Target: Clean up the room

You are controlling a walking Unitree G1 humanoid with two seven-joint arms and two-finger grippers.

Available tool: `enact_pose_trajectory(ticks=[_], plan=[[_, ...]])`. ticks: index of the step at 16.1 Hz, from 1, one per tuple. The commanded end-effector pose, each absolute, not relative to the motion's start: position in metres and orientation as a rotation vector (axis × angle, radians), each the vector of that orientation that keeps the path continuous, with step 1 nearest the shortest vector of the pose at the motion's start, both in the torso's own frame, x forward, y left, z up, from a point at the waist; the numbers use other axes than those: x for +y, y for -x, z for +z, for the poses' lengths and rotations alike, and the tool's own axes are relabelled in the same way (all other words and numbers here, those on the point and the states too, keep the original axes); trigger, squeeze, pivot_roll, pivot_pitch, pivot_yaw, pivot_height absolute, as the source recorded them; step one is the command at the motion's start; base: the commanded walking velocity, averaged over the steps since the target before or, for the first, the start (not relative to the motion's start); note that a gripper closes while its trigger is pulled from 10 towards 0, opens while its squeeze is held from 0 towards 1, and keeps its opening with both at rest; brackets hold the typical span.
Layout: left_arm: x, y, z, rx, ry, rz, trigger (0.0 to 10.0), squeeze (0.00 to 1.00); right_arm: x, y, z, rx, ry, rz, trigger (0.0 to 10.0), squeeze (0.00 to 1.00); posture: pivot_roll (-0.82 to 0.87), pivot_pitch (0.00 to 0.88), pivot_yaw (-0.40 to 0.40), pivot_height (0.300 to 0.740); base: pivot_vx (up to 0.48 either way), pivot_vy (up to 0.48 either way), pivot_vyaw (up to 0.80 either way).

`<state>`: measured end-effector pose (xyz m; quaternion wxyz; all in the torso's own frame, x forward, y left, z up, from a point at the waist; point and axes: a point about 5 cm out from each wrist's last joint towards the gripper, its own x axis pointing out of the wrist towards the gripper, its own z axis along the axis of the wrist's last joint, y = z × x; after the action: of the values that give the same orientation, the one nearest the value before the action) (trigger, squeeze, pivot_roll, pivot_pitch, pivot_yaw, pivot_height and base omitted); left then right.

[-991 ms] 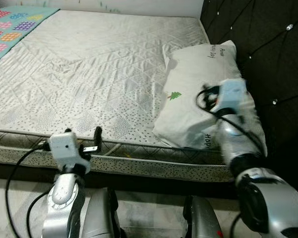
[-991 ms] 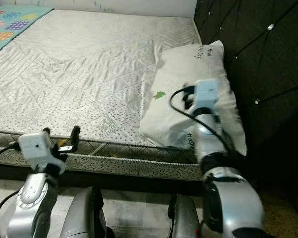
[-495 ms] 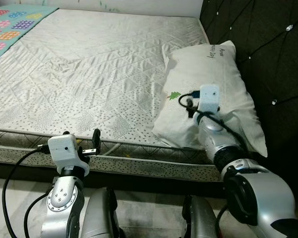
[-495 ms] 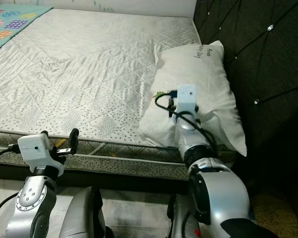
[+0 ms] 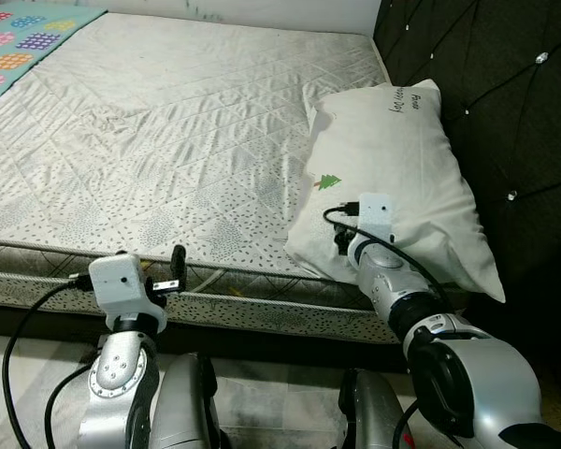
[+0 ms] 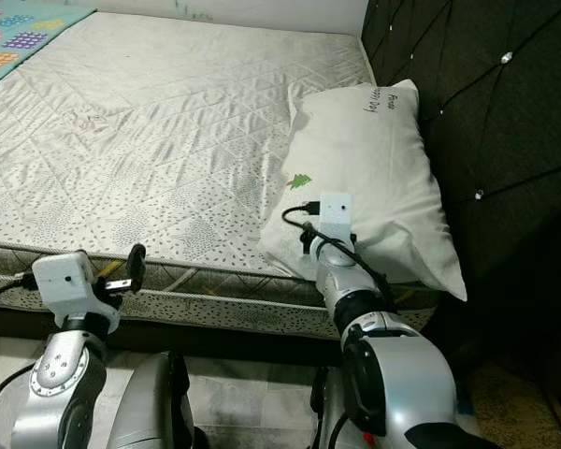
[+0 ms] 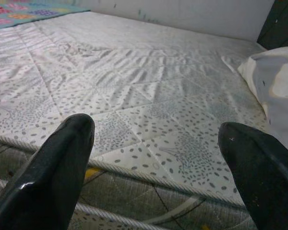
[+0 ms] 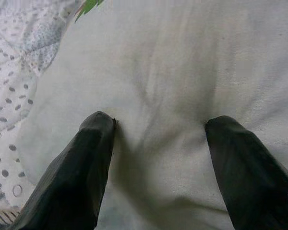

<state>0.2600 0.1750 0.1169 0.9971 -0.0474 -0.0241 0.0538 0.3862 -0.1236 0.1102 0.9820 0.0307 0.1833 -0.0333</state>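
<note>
The right end effector (image 8: 156, 139) pressed its 2 wide-spread fingers into the white pillow (image 5: 393, 178) lying by the headboard (image 5: 505, 103). The left end effector (image 7: 153, 167) hovered open beside the mattress (image 5: 168, 140) edge.

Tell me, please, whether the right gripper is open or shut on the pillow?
Open: the right gripper has both fingers spread, tips pressing into the pillow fabric, none pinched between.

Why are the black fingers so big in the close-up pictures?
In the right wrist view, the right gripper sits so near its camera that its fingers look big, pressed open on the pillow. The left wrist view enlarges the left gripper too. Head views stay sharp.
</note>
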Motion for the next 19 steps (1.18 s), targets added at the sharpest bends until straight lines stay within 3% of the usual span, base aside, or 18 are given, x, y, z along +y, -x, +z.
enact_pose_trajectory(ticks=[1,5,10,13,19], plan=[[0.176,-0.262,0.116,-0.045,0.085,0.118,10.0,0.00,-0.127,-0.392,0.123,0.311,-0.113,-0.066,10.0,0.00,0.10,0.077,-0.060,0.543,0.000,0.000,0.00],[0.183,-0.266,0.122,-0.073,0.049,0.169,10.0,0.00,-0.137,-0.401,0.158,0.042,-0.166,0.029,10.0,0.00,0.08,0.033,-0.063,0.543,0.000,0.000,0.00],[0.185,-0.262,0.119,-0.090,0.031,0.159,10.0,0.00,-0.156,-0.382,0.177,-0.238,-0.131,0.114,10.0,0.00,0.04,0.000,-0.033,0.543,0.000,0.000,0.00],[0.186,-0.265,0.119,-0.089,0.028,0.149,10.0,0.00,-0.152,-0.376,0.190,-0.302,-0.167,0.165,10.0,0.00,0.03,0.000,-0.013,0.557,0.000,0.000,0.00],[0.180,-0.269,0.117,-0.087,0.027,0.121,10.0,0.00,-0.154,-0.368,0.199,-0.313,-0.173,0.193,10.0,0.00,0.02,0.000,-0.008,0.635,0.000,0.000,0.00]])
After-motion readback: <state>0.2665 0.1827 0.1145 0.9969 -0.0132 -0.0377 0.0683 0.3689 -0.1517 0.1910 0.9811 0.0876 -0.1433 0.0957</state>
